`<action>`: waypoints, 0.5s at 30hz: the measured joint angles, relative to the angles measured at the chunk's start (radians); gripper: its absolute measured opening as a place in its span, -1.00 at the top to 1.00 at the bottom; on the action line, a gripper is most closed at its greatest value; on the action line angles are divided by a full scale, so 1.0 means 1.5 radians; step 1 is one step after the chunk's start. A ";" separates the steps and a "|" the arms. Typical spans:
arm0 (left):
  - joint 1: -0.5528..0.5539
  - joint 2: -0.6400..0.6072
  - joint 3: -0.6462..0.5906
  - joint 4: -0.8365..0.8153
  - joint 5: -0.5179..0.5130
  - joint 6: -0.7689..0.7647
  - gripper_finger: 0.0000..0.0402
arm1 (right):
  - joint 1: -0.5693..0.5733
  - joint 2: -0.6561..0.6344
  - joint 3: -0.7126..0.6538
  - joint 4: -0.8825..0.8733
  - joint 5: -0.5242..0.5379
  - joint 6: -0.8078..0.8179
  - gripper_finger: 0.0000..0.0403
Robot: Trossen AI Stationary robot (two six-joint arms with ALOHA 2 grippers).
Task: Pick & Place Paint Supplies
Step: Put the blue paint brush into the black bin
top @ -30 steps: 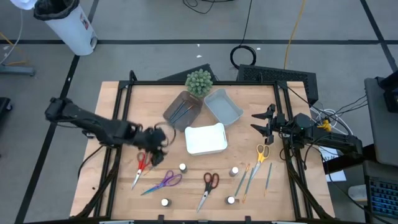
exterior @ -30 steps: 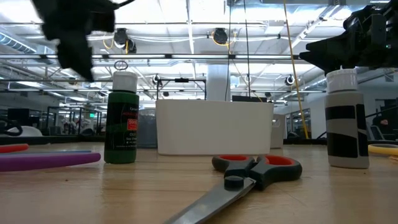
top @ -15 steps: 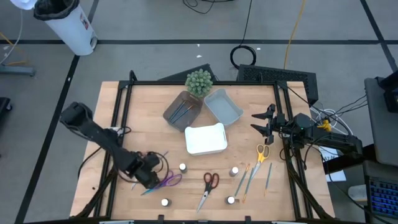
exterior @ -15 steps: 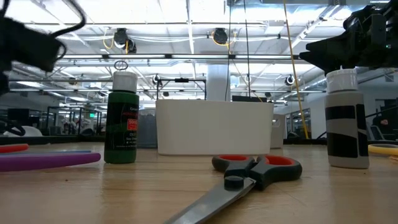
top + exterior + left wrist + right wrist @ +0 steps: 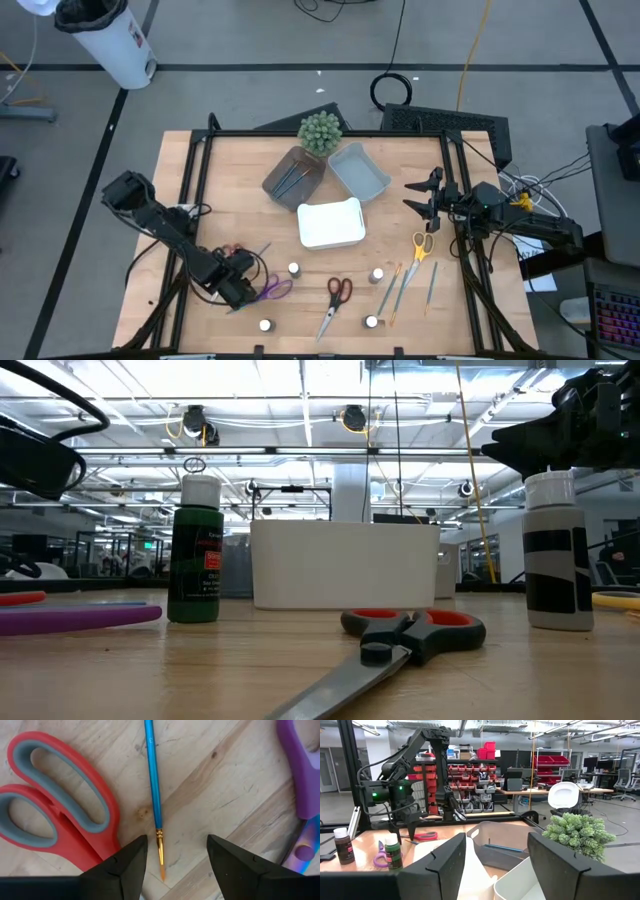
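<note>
While my left fingers [image 5: 172,865] hang spread and empty just over the worktop [image 5: 220,795], the blue brush [image 5: 153,785] lies in the gap between them, its orange tip pointing toward me and touching neither finger. Just beside it on one side are the handles of the red scissors [image 5: 60,810], partly under one fingertip; on the other side, apart from the brush, lie the purple scissors [image 5: 300,785]. From above, my left gripper [image 5: 232,283] sits low over the worktop's front left part, with those purple scissors [image 5: 270,291] just beside it.

Farther along the front lie a second pair of red scissors [image 5: 335,300], several white-capped bottles [image 5: 294,270], more brushes [image 5: 405,280] and the yellow scissors [image 5: 421,246].

My right gripper [image 5: 420,197] waits at the worktop's right edge, fingers [image 5: 450,865] apart and holding nothing, facing the white tray [image 5: 330,222], the blue-grey tray [image 5: 359,170], the brown tray [image 5: 293,177] with brushes in it, and the plant [image 5: 320,131].
</note>
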 joint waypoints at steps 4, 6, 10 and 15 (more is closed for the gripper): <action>0.000 0.000 0.000 0.000 -0.001 -0.002 0.16 | 0.000 0.000 0.000 0.000 0.000 0.000 -0.03; -0.001 0.001 0.000 0.002 -0.003 -0.002 0.31 | 0.000 0.000 0.000 0.000 0.000 0.000 -0.03; 0.005 0.001 -0.001 0.006 -0.023 -0.002 0.58 | 0.000 0.000 0.000 0.000 0.000 0.000 -0.02; 0.012 0.001 -0.001 0.018 -0.032 -0.003 0.90 | 0.000 0.000 0.000 0.000 0.000 0.000 -0.02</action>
